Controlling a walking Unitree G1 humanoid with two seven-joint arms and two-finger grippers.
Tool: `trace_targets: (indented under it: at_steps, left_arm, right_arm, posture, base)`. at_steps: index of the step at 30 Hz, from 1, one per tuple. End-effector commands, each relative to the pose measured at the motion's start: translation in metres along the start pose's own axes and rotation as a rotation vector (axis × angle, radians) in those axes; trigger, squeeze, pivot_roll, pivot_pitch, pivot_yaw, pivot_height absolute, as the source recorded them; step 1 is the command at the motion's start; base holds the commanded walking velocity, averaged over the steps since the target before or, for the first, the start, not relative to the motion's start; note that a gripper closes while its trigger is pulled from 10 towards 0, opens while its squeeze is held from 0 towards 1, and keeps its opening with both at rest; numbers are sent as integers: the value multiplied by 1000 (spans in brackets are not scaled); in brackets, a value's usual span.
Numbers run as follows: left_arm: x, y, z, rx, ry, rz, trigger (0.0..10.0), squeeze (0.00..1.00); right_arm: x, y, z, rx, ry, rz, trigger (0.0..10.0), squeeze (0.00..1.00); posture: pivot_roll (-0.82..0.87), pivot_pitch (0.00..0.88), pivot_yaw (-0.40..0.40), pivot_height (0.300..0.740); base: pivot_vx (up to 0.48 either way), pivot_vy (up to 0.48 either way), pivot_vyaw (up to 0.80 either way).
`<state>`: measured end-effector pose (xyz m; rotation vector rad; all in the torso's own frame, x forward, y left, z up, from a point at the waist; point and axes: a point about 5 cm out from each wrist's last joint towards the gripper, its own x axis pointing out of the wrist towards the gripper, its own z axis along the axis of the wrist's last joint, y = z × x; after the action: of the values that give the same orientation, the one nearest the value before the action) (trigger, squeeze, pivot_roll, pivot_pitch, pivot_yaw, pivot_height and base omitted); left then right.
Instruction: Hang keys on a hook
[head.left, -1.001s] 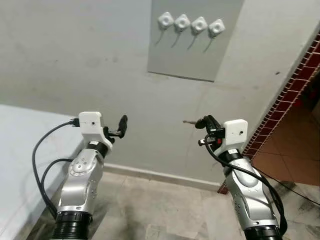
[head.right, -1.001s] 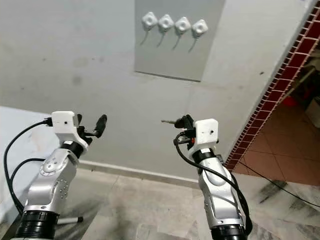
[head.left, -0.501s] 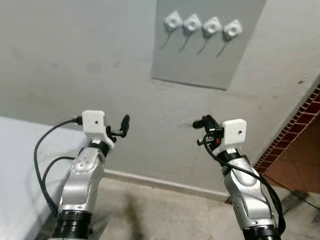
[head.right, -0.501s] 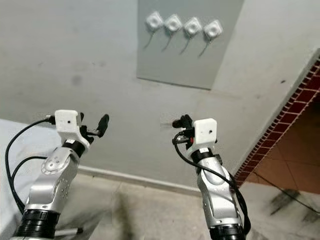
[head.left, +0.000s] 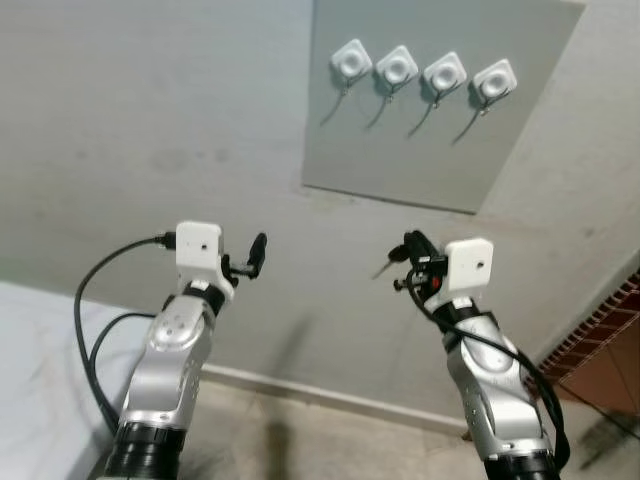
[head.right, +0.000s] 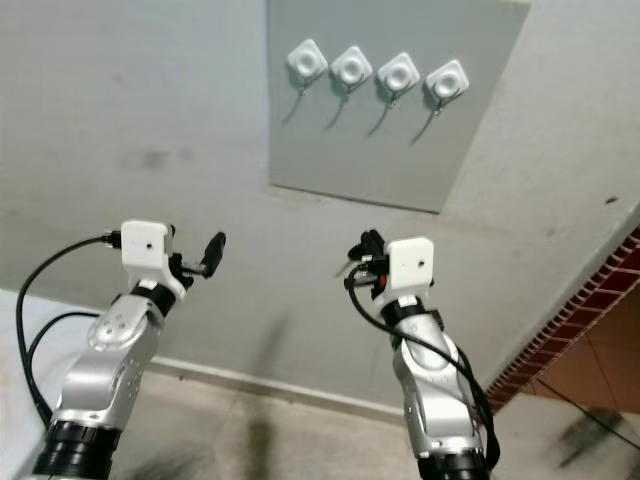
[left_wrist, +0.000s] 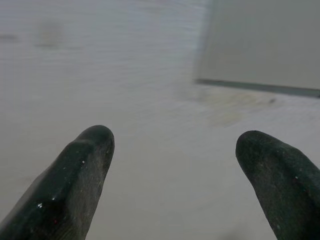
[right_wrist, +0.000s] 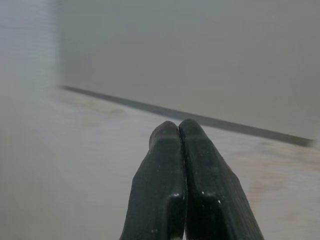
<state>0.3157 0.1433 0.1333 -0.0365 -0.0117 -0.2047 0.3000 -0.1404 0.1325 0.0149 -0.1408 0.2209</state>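
Left eye view: left end effector (head.left: 256, 256) spread, empty; right end effector (head.left: 408, 247) pinched on what seems a small metal key (head.left: 383, 268), below four white square wall hooks (head.left: 421, 72). Thin grip risks slipping during reach.

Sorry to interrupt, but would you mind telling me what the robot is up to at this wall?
The robot faces a wall with a grey panel carrying four white hooks. Its right gripper is shut on a key and raised toward the wall, below the panel. The left gripper is open and holds nothing. None of the hooks has a key on it, so the hanging is not yet done.
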Motion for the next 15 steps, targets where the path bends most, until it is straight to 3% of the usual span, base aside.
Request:
trace_targets:
  at_steps: [1, 7, 15]
  left_arm:
    - [2, -6, 5, 5, -15, -22, 10000, 0]
    - [3, -6, 4, -32, -14, -14, 10000, 0]
    - [3, -9, 26, -51, -144, 7, 10000, 0]
  right_arm:
    - [-1, -9, 6, -14, -17, -27, 10000, 0]
    - [-1, -8, 6, -15, -17, -25, 10000, 0]
    - [-4, -10, 2, -19, -1, -16, 10000, 0]
  posture:
    - [28, 13, -37, 740]
    - [28, 15, -37, 740]
    - [29, 24, -42, 740]
  base:
    - [480, 0, 0]
    - [441, 0, 0]
    - [0, 0, 0]
